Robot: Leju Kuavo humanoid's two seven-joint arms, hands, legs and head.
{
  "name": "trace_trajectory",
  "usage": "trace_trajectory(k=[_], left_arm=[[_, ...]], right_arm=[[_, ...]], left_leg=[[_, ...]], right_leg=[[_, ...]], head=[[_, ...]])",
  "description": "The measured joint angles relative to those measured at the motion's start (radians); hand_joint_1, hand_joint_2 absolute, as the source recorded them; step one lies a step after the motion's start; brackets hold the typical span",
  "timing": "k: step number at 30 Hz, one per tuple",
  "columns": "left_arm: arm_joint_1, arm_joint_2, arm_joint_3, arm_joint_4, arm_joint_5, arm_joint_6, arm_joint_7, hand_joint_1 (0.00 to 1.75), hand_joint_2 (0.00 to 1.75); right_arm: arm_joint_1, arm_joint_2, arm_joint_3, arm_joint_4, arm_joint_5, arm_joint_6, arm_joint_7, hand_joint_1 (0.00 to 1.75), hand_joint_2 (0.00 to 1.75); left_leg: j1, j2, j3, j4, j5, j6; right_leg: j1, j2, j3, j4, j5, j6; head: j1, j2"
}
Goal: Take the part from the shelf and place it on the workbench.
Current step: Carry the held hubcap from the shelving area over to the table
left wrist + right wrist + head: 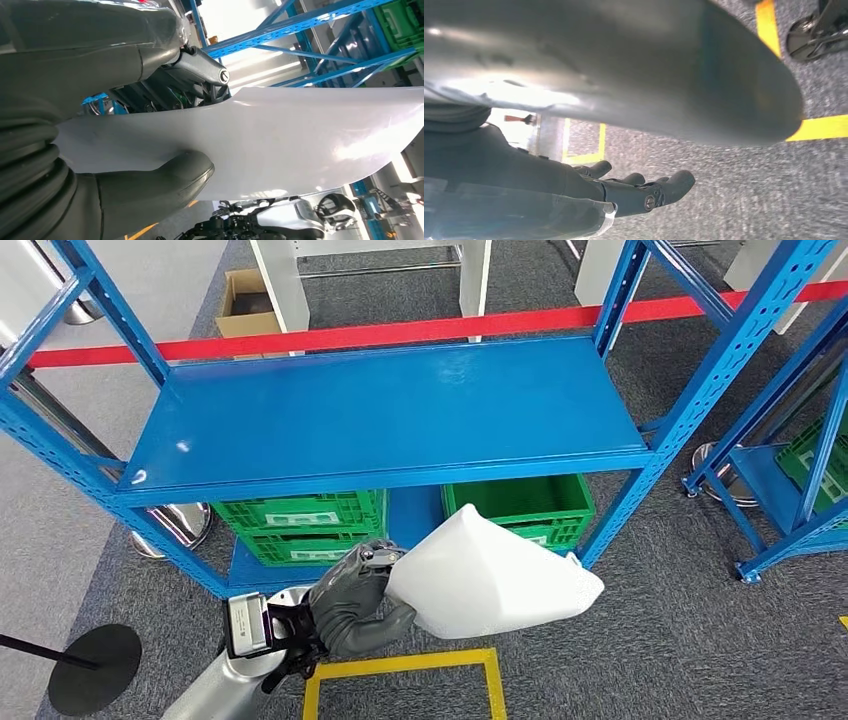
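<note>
- I see the left robot hand (355, 595) pinching the white part (490, 575) at its near edge; in the left wrist view the thumb (165, 182) presses one face of the part (280, 140) and the darker fingers (200, 70) press the other
- I see the right robot hand (624, 190) hanging over grey carpet, fingers loosely apart, holding nothing
- The part is off the blue shelf (390, 415), held in front of its lower level; three green crates (300, 525) sit there
- Yellow floor tape (405, 665) lies below the part; a red barrier strap (420, 330) runs behind the shelf
</note>
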Motion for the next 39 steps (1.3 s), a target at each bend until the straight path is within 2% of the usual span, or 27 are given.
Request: trace_trajectory(k=[1,2,3,5,6,7,9,10,11,12,13,14,15,17,19,21,23,25,26,27,28,30,32,33,36,37,39], left_arm=[[-0.002,-0.002,0.000,-0.001,-0.002,-0.001,0.001,1.75,1.75],[-0.004,-0.003,-0.001,-0.002,-0.003,-0.002,0.002,1.75,1.75],[-0.006,-0.003,-0.001,-0.003,-0.004,-0.004,0.002,1.75,1.75],[-0.008,-0.004,-0.003,-0.003,-0.005,-0.007,0.004,1.75,1.75],[-0.009,-0.005,-0.004,-0.003,-0.005,-0.009,0.005,1.75,1.75],[-0.009,-0.005,-0.005,-0.003,-0.006,-0.009,0.006,1.75,1.75],[-0.010,-0.007,-0.008,-0.003,-0.009,-0.008,0.008,1.75,1.75],[-0.010,-0.007,-0.009,-0.003,-0.011,-0.007,0.008,1.75,1.75],[-0.009,-0.007,-0.011,-0.003,-0.013,-0.006,0.008,1.75,1.75],[-0.009,-0.007,-0.012,-0.003,-0.014,-0.006,0.008,1.75,1.75],[-0.009,-0.007,-0.014,-0.003,-0.014,-0.006,0.008,1.75,1.75],[-0.009,-0.007,-0.014,-0.003,-0.015,-0.005,0.008,1.75,1.75],[-0.009,-0.007,-0.015,-0.003,-0.016,-0.004,0.008,1.75,1.75],[-0.010,-0.007,-0.016,-0.005,-0.020,-0.001,0.009,1.75,1.75],[-0.010,-0.007,-0.018,-0.007,-0.027,0.005,0.010,1.75,1.75],[-0.010,-0.006,-0.021,-0.007,-0.030,0.011,0.010,1.75,1.75],[-0.011,-0.004,-0.025,-0.008,-0.031,0.018,0.010,1.75,1.75],[-0.010,-0.002,-0.029,-0.008,-0.031,0.021,0.009,1.75,1.75],[-0.009,-0.001,-0.031,-0.008,-0.031,0.021,0.009,1.75,1.75],[-0.009,-0.001,-0.033,-0.008,-0.031,0.021,0.009,1.75,1.75],[-0.009,-0.002,-0.034,-0.009,-0.031,0.021,0.009,1.75,1.75],[-0.009,-0.008,-0.038,-0.012,-0.031,0.020,0.009,1.75,1.75],[-0.011,-0.015,-0.040,-0.017,-0.032,0.019,0.010,1.75,1.75],[-0.011,-0.017,-0.040,-0.020,-0.034,0.019,0.012,1.75,1.75],[-0.011,-0.026,-0.040,-0.031,-0.050,0.027,0.021,1.75,1.75],[-0.010,-0.029,-0.039,-0.036,-0.058,0.034,0.023,1.75,1.75],[-0.002,-0.032,-0.034,-0.042,-0.078,0.051,0.027,1.75,1.75]], right_arm=[[0.000,0.001,0.000,0.000,0.000,0.003,-0.012,0.00,0.00],[-0.001,0.001,0.000,0.000,0.000,0.005,-0.023,0.00,0.00],[-0.001,0.002,0.000,0.000,0.000,0.008,-0.034,0.00,0.00],[-0.001,0.002,0.000,0.000,-0.002,0.013,-0.052,0.00,0.00],[0.000,0.002,-0.001,0.000,-0.004,0.016,-0.059,0.00,0.00],[0.000,0.002,-0.001,0.000,-0.006,0.017,-0.065,0.00,0.00],[0.001,-0.001,-0.002,0.000,-0.011,0.018,-0.073,0.00,0.00],[0.001,-0.002,-0.003,0.000,-0.014,0.018,-0.075,0.00,0.00],[0.001,-0.003,-0.004,0.000,-0.016,0.018,-0.077,0.00,0.00],[0.001,-0.003,-0.006,0.000,-0.018,0.019,-0.077,0.00,0.00],[0.001,-0.003,-0.009,0.000,-0.021,0.019,-0.078,0.00,0.00],[0.001,-0.003,-0.012,0.000,-0.024,0.020,-0.078,0.00,0.00],[0.001,-0.004,-0.016,0.000,-0.027,0.020,-0.078,0.00,0.00],[0.001,-0.003,-0.022,0.000,-0.037,0.020,-0.082,0.00,0.00],[0.002,-0.002,-0.032,0.000,-0.052,0.018,-0.086,0.00,0.00],[0.004,0.000,-0.046,0.000,-0.072,0.013,-0.088,0.00,0.00],[0.005,0.002,-0.064,0.000,-0.096,0.006,-0.087,0.00,0.00],[0.004,0.002,-0.085,0.000,-0.117,-0.003,-0.082,0.00,0.00],[0.005,0.002,-0.095,0.000,-0.127,-0.009,-0.079,0.00,0.00],[0.005,0.002,-0.105,0.000,-0.137,-0.015,-0.076,0.00,0.00],[0.005,0.003,-0.116,0.000,-0.147,-0.022,-0.074,0.00,0.00],[0.004,0.005,-0.135,0.000,-0.167,-0.039,-0.072,0.00,0.00],[0.000,0.008,-0.150,0.000,-0.175,-0.048,-0.072,0.00,0.00],[-0.002,0.009,-0.156,0.000,-0.177,-0.051,-0.073,0.00,0.00],[-0.004,0.008,-0.169,0.000,-0.178,-0.052,-0.080,0.00,0.00],[-0.004,0.007,-0.172,0.000,-0.178,-0.052,-0.083,0.00,0.00],[-0.005,0.003,-0.176,-0.001,-0.178,-0.052,-0.089,0.00,0.00]], left_leg=[[-0.003,-0.001,0.047,-0.068,-0.003,0.005],[-0.006,-0.002,0.074,-0.114,-0.011,0.011],[-0.010,-0.003,0.084,-0.136,-0.016,0.016],[-0.010,-0.001,0.070,-0.143,0.001,0.029],[-0.009,0.001,0.061,-0.145,0.014,0.038],[-0.006,0.003,0.050,-0.148,0.028,0.044],[-0.006,0.005,0.021,-0.147,0.050,0.051],[-0.007,0.006,0.006,-0.146,0.061,0.052],[-0.007,0.007,-0.006,-0.145,0.072,0.051],[-0.007,0.009,-0.019,-0.144,0.081,0.050],[-0.007,0.010,-0.029,-0.142,0.090,0.048],[-0.007,0.010,-0.039,-0.138,0.097,0.045],[-0.008,0.011,-0.048,-0.132,0.102,0.041],[-0.011,0.011,-0.063,-0.119,0.108,0.032],[-0.012,0.011,-0.073,-0.112,0.116,0.022],[-0.010,0.007,-0.085,-0.097,0.103,0.009],[-0.005,0.003,-0.117,-0.019,0.039,-0.005],[0.001,0.002,-0.162,0.107,-0.033,-0.014],[0.003,0.002,-0.174,0.150,-0.046,-0.015],[0.004,0.001,-0.170,0.159,-0.040,-0.015],[0.004,-0.001,-0.147,0.129,-0.017,-0.013],[0.003,-0.022,-0.065,-0.002,0.040,-0.001],[0.001,-0.050,-0.007,-0.101,0.064,0.009],[-0.002,-0.055,0.002,-0.117,0.062,0.013],[0.000,-0.031,0.003,-0.136,0.064,0.024],[0.004,-0.022,0.003,-0.142,0.067,0.028],[0.005,-0.003,0.002,-0.146,0.070,0.034]], right_leg=[[0.000,0.000,-0.003,-0.001,0.009,0.005],[-0.001,0.000,-0.005,-0.003,0.017,0.012],[-0.001,0.000,-0.005,-0.006,0.027,0.019],[-0.005,0.000,-0.008,-0.010,0.035,0.032],[-0.005,0.000,-0.015,0.003,0.016,0.037],[-0.005,0.001,-0.027,0.036,-0.023,0.041],[-0.005,0.001,-0.060,0.156,-0.126,0.047],[-0.005,0.001,-0.072,0.222,-0.158,0.050],[-0.004,0.001,-0.075,0.268,-0.163,0.051],[-0.004,0.001,-0.061,0.281,-0.146,0.052],[-0.005,0.001,-0.029,0.257,-0.116,0.051],[-0.005,0.000,0.020,0.197,-0.090,0.049],[-0.004,0.000,0.076,0.122,-0.081,0.047],[-0.002,0.002,0.150,0.005,-0.099,0.038],[-0.001,0.003,0.157,-0.026,-0.117,0.022],[-0.003,0.002,0.149,-0.028,-0.112,0.005],[-0.004,0.001,0.138,-0.029,-0.102,-0.008],[-0.003,0.003,0.124,-0.028,-0.091,-0.013],[-0.002,0.006,0.118,-0.027,-0.086,-0.013],[-0.002,0.009,0.114,-0.027,-0.083,-0.011],[-0.001,0.014,0.112,-0.027,-0.079,-0.009],[-0.001,0.025,0.111,-0.027,-0.075,-0.004],[-0.003,0.037,0.105,-0.027,-0.069,0.005],[-0.005,0.043,0.100,-0.027,-0.065,0.011],[-0.008,0.052,0.084,-0.017,-0.065,0.027],[-0.006,0.043,0.069,0.010,-0.082,0.030],[-0.003,0.021,0.014,0.122,-0.141,0.036]], head=[[0.000,0.000],[0.000,0.000],[0.000,0.000],[0.000,0.000],[0.002,0.000],[0.004,0.000],[0.008,0.000],[0.008,0.000],[0.008,0.000],[0.009,0.000],[0.008,0.000],[0.008,0.000],[0.008,0.000],[0.008,0.000],[0.006,0.000],[0.005,0.000],[0.002,0.000],[0.001,0.000],[0.001,0.000],[0.000,0.000],[0.000,0.000],[0.001,0.000],[0.002,0.000],[0.002,0.000],[0.000,0.000],[0.001,0.000],[0.004,0.000]])
